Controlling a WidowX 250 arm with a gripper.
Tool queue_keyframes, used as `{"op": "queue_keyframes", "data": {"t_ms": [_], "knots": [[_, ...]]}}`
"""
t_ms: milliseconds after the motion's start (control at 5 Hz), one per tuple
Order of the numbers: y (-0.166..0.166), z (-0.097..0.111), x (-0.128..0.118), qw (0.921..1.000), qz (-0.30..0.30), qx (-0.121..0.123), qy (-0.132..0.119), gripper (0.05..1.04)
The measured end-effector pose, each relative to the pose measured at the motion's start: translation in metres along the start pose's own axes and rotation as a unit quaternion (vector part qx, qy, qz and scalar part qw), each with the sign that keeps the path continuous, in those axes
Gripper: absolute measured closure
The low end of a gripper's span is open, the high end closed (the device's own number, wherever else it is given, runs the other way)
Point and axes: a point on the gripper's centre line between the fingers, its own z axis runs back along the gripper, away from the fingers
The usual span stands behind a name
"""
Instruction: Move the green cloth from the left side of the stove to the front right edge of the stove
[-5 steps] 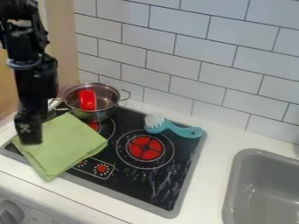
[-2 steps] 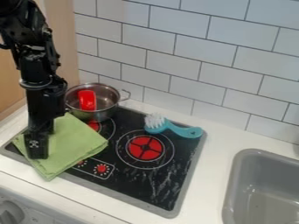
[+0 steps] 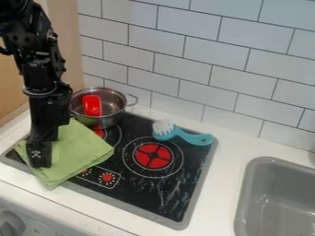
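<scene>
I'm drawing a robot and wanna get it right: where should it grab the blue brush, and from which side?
Probably by the handle, coming down from above. The brush lies flat with its long, slim handle reaching right, so the pincer could close across it, front to back. The bristles at the left end look bushy and harder to hold.

One camera looks down aslant; it faces the tiled wall [image 3: 184, 55] across the stove [image 3: 157, 193].
</scene>
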Motion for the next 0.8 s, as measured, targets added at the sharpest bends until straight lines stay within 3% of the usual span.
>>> {"op": "queue_keyframes", "data": {"t_ms": [800], "knots": [[-0.032, 0.003, 0.064, 0.9936, -0.112, -0.009, -0.015, 0.085]]}}
